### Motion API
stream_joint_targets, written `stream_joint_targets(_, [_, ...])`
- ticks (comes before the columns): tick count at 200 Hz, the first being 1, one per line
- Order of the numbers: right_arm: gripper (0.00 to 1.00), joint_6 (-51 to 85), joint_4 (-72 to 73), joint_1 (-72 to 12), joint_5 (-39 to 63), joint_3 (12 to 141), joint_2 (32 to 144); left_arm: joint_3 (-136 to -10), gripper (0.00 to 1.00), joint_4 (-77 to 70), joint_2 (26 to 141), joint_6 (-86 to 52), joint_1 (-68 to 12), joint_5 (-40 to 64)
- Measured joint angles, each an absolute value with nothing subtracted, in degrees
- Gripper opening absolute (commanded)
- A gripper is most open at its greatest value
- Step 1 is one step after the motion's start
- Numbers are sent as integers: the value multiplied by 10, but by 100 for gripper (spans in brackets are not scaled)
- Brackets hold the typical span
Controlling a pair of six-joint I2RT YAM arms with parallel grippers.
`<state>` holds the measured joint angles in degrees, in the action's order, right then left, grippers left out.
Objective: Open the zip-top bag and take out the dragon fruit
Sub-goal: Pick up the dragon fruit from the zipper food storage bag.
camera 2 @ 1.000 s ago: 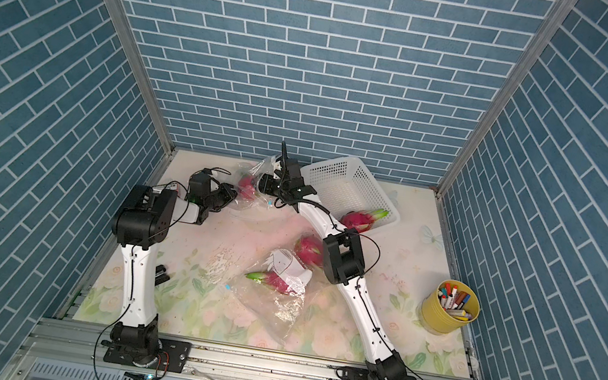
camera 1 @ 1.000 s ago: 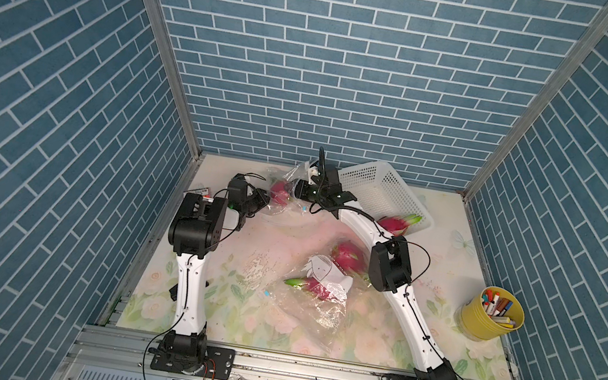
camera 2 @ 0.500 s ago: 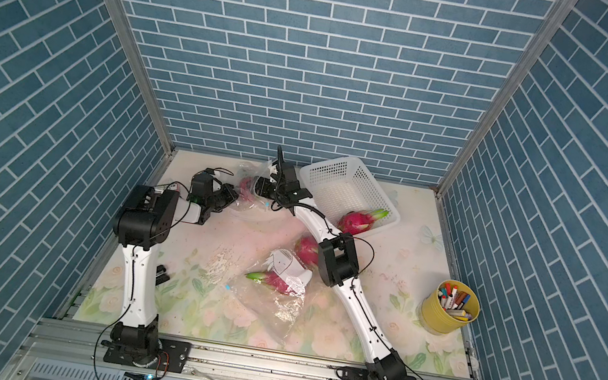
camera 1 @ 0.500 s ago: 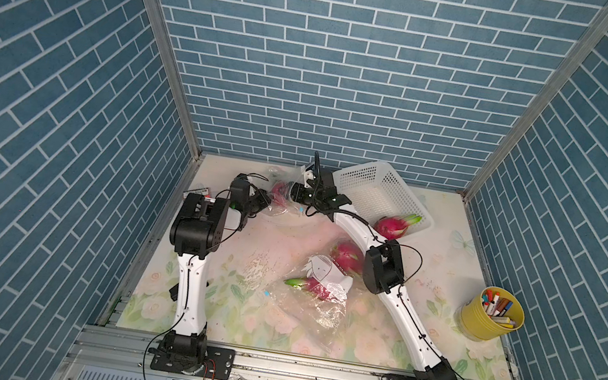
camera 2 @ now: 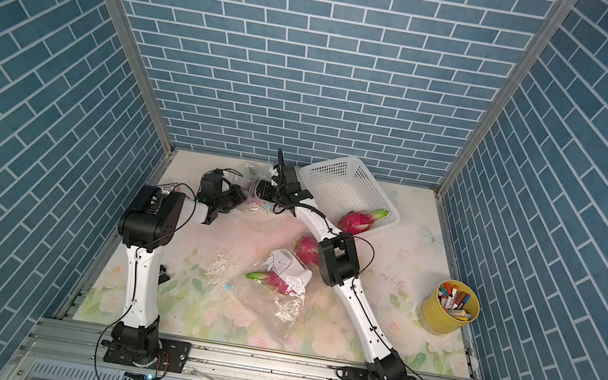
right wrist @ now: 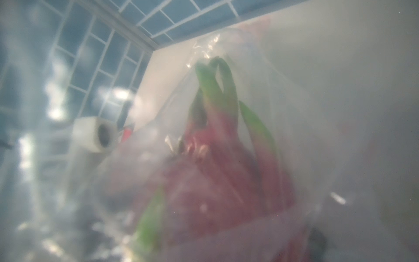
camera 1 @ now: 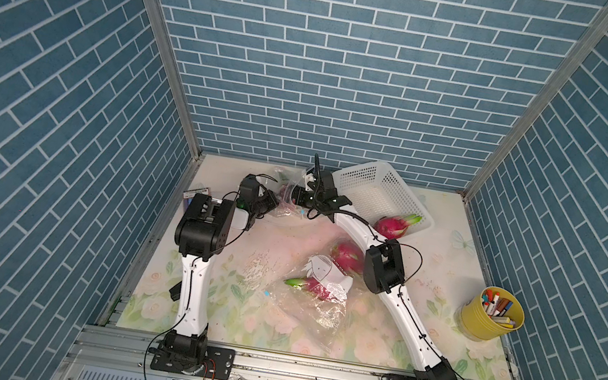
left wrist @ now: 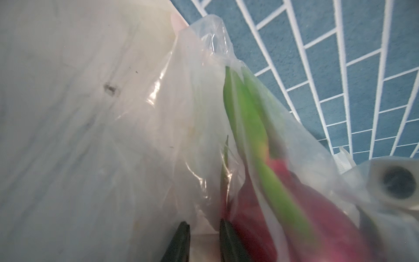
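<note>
Right gripper (camera 1: 295, 194) nearer back-wall bag (camera 1: 281, 174)

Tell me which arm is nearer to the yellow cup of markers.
Right. The right arm rises beside the yellow cup, not touching it; the left arm stands far off on the opposite side.

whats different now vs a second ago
The right gripper moved down, closing in on the zip-top bag; how its jaws stand cannot be made out. Nothing was visibly taken or let go. The left gripper still stands part open at the bag with the dragon fruit inside; the white basket, second bag and yellow cup stayed put.
</note>
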<state>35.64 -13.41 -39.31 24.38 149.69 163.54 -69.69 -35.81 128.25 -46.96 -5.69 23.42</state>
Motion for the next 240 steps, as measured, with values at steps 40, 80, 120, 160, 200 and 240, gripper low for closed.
stream_joint_targets(40, [81,353,-140,-393,237,1466,1613,-693,29,-336,1271,-468,-60,236])
stream_joint_targets(80, [81,339,-157,-395,238,1417,1574,-636,41,-321,1216,-467,-56,250])
stream_joint_targets(120, [81,306,-191,-401,246,1325,1486,-570,57,-336,1101,-472,-20,290])
stream_joint_targets(160, [81,275,-219,-400,248,1227,1375,-538,66,-411,1028,-492,23,332])
stream_joint_targets(200, [81,251,-221,-383,253,1136,1268,-510,73,-494,1035,-534,22,396])
stream_joint_targets(240, [81,242,-218,-358,258,1063,1185,-489,80,-599,1068,-593,6,454])
